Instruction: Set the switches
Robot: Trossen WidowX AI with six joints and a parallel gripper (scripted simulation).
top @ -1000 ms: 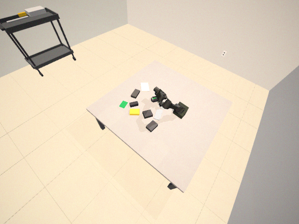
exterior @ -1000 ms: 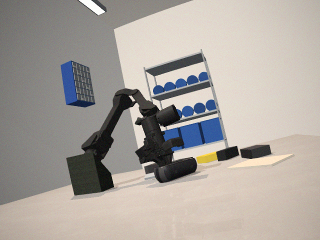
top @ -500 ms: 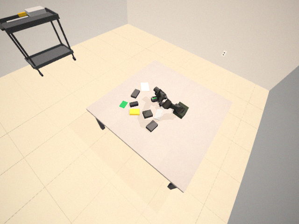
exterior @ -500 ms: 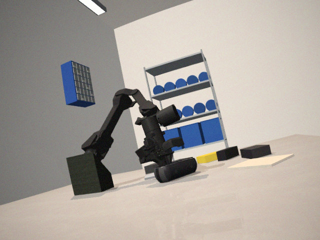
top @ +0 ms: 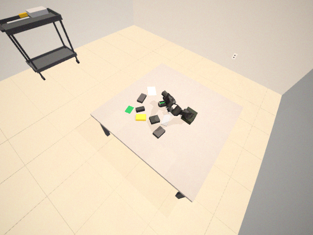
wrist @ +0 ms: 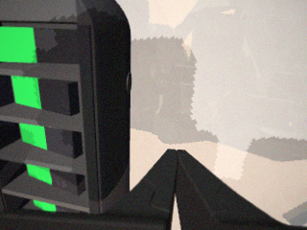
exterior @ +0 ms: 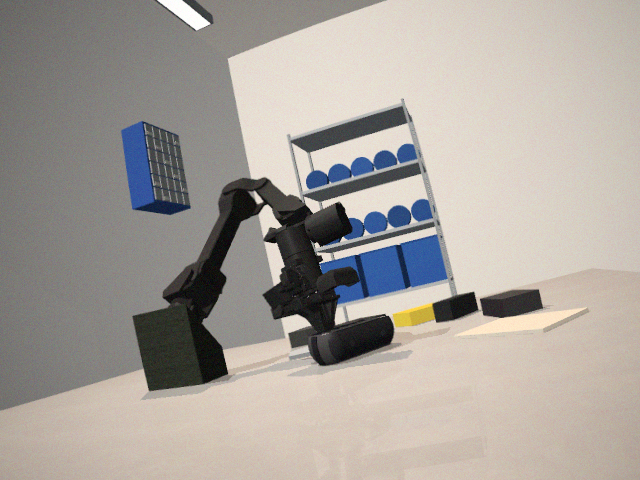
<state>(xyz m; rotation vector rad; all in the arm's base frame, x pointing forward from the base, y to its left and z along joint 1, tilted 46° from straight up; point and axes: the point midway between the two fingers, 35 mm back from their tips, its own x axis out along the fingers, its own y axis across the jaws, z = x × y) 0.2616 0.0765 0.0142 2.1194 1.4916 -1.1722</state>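
Observation:
The dark grey controller unit (top: 160,102) (exterior: 356,338) (wrist: 107,96) lies on the bench with its switches facing up. In the wrist view several rocker switches (wrist: 29,91) show bright green ends in a row at the left. My gripper (top: 165,101) (exterior: 323,321) (wrist: 175,157) is shut, with its fingertips pressed together and nothing between them. It points down, low over the unit's end, and in the wrist view its tips sit just beside the unit's rounded side wall. The underside label is hidden.
Dark grey modules (top: 142,97) (top: 139,109) (top: 154,119) (top: 158,131), a yellow block (top: 140,117) (exterior: 413,315), a green card (top: 129,109) and white sheets (top: 151,90) (top: 165,120) lie around the unit. The arm base (top: 190,115) (exterior: 173,346) stands to its right. A cart (top: 33,22) stands far off.

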